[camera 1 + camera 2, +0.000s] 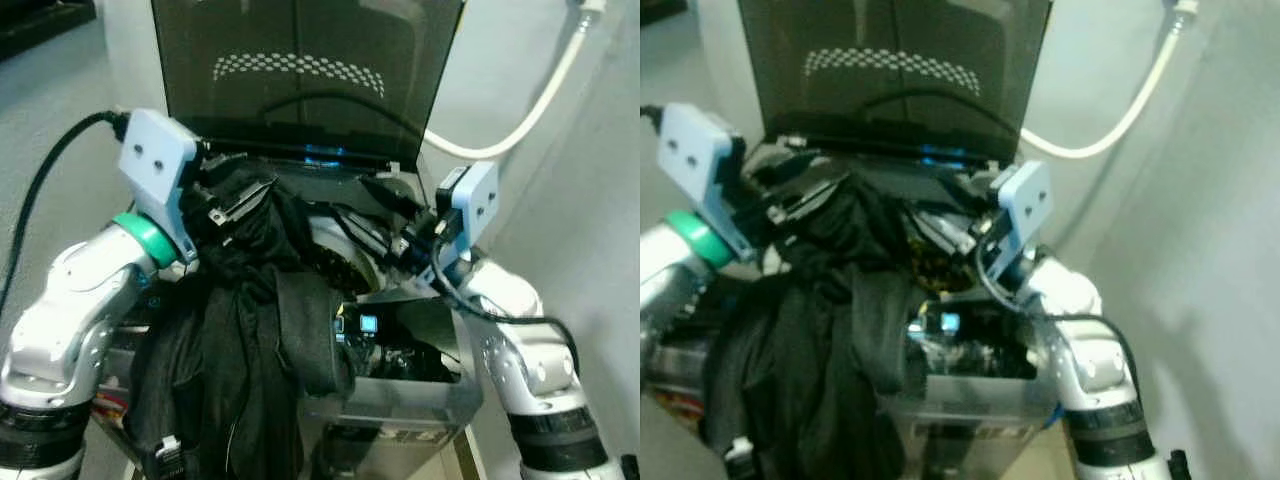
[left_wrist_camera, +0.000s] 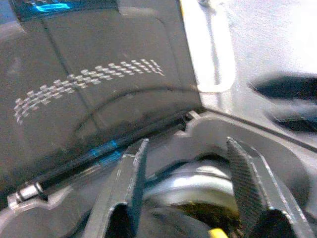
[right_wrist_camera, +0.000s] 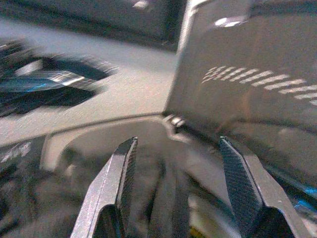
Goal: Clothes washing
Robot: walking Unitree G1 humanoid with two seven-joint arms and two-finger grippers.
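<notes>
Clothes (image 1: 245, 350), a dark limp bundle, drape over the washing machine (image 1: 420, 390) rim beneath its raised lid (image 1: 300, 70). Left gripper (image 2: 185, 173) and right gripper (image 3: 173, 178) hover spread, empty. Soft, snag-prone; likely best pinched at a thick fold.

From where I stand, a thick white flexible hose (image 1: 540, 100) runs from my one o'clock down in a long sagging curve towards twelve, with a pale fitting at its upper end. Behind it, a plain pale grey wall (image 1: 600, 220) takes up everything from one to three o'clock. At eleven o'clock is smooth grey wall (image 1: 50, 90), and above it a dark strip (image 1: 40, 20) I cannot make out. At eight o'clock, low down, sits something printed in red and yellow (image 1: 110, 405), too hidden to identify.
</notes>
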